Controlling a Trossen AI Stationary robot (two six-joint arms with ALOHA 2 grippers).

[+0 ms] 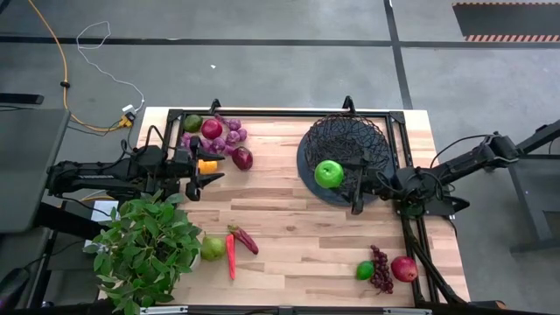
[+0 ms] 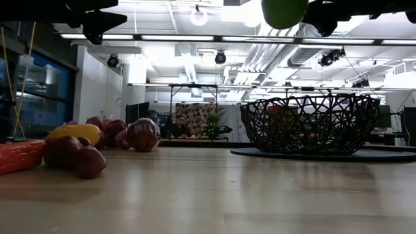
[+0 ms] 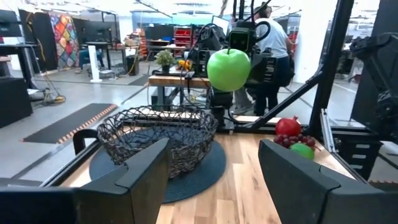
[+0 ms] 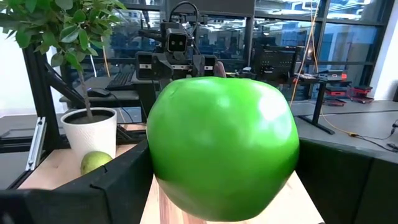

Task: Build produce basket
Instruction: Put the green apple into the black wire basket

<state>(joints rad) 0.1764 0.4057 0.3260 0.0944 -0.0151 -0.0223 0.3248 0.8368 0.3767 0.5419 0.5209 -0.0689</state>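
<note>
While I hold it: my right jaws (image 1: 337,175) are clamped on a green apple (image 1: 329,173), set wide around it, above the near-left rim of the basket (image 1: 367,136).
Left jaws: my left jaws (image 1: 210,171) stand partly open and hold nothing, hanging over the table (image 1: 289,232) just beside the fruit pile (image 1: 219,138) at the far left.
Where the rest lies: chilli peppers (image 1: 234,249) and a pear (image 1: 212,248) by the potted plant (image 1: 144,249); a lime, grapes and a pomegranate (image 1: 403,268) at the near right.
Risk: I judge the apple sits over the rim, not the middle; let go here and it could strike the wire and roll out onto the table.
Left wrist view: shows the apple (image 3: 229,70) well above the basket (image 3: 158,140), so a drop could bounce.
High view: hides that height but shows the sideways offset.
Right wrist view: the apple (image 4: 224,146) fills it, hiding the basket.
</note>
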